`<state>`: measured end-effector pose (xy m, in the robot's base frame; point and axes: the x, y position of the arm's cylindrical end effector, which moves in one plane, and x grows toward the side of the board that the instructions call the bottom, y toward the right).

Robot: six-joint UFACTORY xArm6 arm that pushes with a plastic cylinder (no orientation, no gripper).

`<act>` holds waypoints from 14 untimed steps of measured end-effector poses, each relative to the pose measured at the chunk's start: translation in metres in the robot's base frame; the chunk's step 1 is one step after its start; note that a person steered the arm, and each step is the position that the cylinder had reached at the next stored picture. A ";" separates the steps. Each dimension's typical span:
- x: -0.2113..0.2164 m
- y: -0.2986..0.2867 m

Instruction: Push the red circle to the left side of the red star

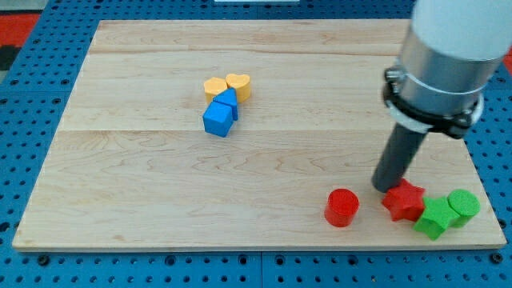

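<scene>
Red circle (pixel 342 207) just left of my tip (pixel 387 190) (bare rod, no jaws), red star (pixel 404 200) touching it.

No readable text, label, brand, number or sign anywhere: none on the wooden board (pixel 160 160), none on the coloured blocks, none on the arm (pixel 444 64).

pale wooden board (pixel 144 176) on a blue perforated base (pixel 32 120), a red patch (pixel 24 28) at upper left
</scene>
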<state>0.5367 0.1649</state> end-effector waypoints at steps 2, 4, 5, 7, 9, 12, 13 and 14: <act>0.000 -0.015; -0.009 -0.097; -0.015 -0.115; 0.017 -0.191; 0.027 -0.147; 0.033 -0.132; 0.034 -0.123; 0.034 -0.107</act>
<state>0.5706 0.0584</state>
